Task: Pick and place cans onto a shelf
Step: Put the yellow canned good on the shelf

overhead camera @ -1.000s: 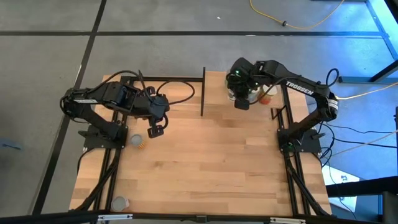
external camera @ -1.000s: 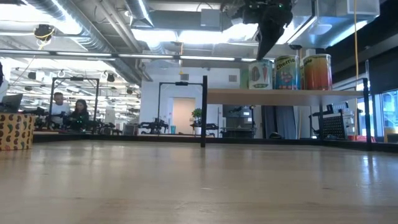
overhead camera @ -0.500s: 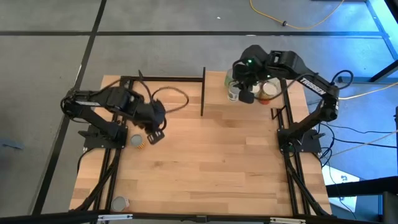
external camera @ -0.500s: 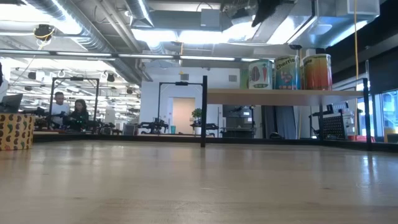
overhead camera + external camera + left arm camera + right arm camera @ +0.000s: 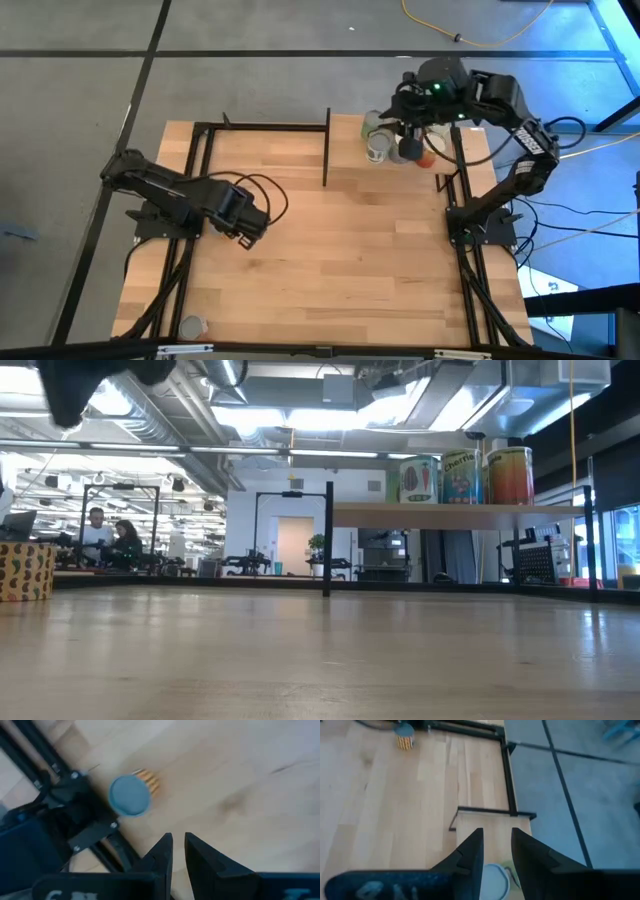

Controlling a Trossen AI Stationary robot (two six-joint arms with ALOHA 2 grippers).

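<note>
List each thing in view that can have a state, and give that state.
Shelf cans: at least five, upright, in two rows on the shelf.
Striped can: upright on the table, not gripped.
Corner can: upright on the table.
Left gripper: slightly open, empty, over the table near the striped can.
Right gripper: open, empty, above the shelf.

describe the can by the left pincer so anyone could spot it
On the wooden tabletop, look to the left arm's side, by the black frame rail. One can stands alone there, just ahead of the left pincer. Its grey-blue lid and orange-yellow striped label, and its place down on the table, set it apart from the cans up on the shelf.
</note>
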